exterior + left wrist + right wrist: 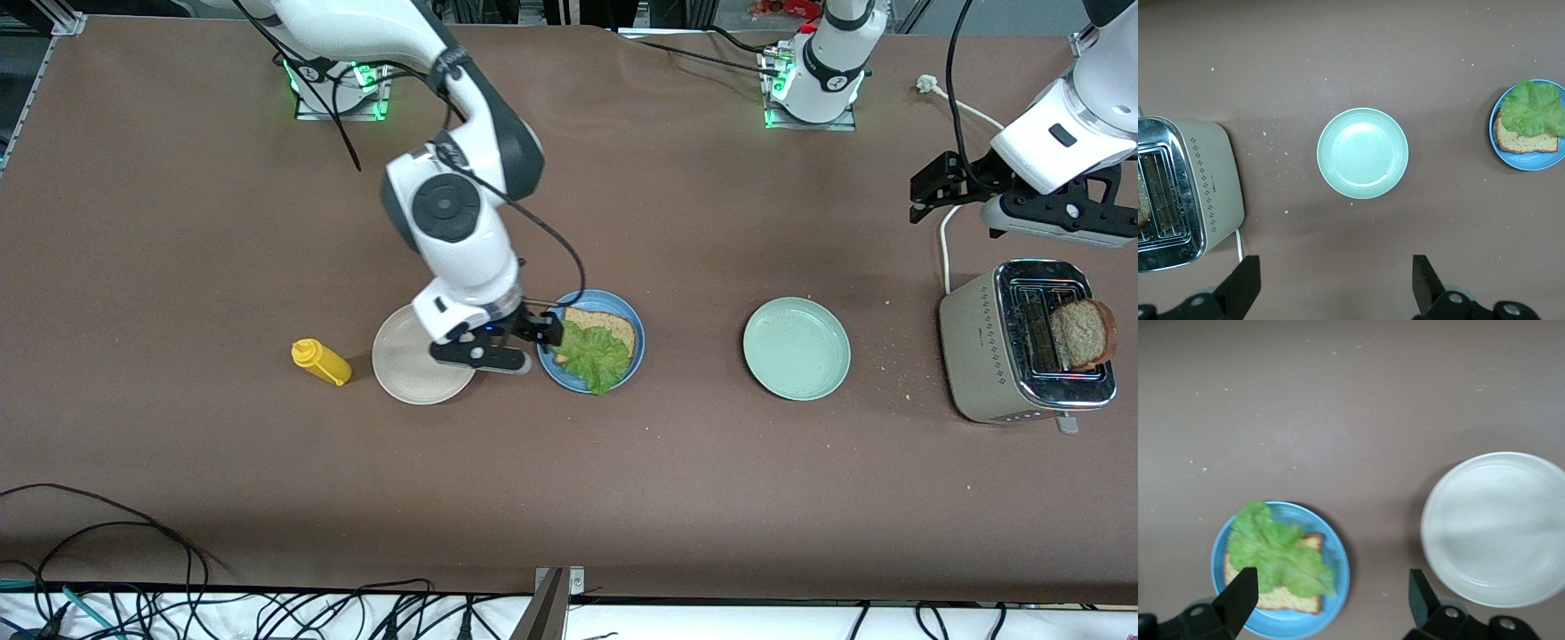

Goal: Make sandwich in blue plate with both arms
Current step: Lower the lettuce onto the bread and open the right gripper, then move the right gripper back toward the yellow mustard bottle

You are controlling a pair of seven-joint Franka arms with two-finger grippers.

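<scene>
The blue plate (pixel 633 360) holds one slice of brown toast (pixel 609 325) with a ruffled green lettuce leaf (pixel 594 354) lying on top. My right gripper (pixel 547 331) hangs well above the table near the plate's edge, between it and the beige plate, open with nothing between its fingers. In the right wrist view the lettuce (pixel 1275 550) and toast (pixel 1295 600) sit on the blue plate (pixel 1338 567) by one finger. A second toast slice (pixel 1082 333) stands in the toaster (pixel 987 356). My left gripper (pixel 917 200) hovers open and empty above the table beside the toaster.
A beige plate (pixel 409 369) lies beside the blue plate toward the right arm's end, with a yellow mustard bottle (pixel 320 362) next to it. A mint-green plate (pixel 797 348) sits between the blue plate and the toaster. The toaster's white cord (pixel 946 240) runs toward the bases.
</scene>
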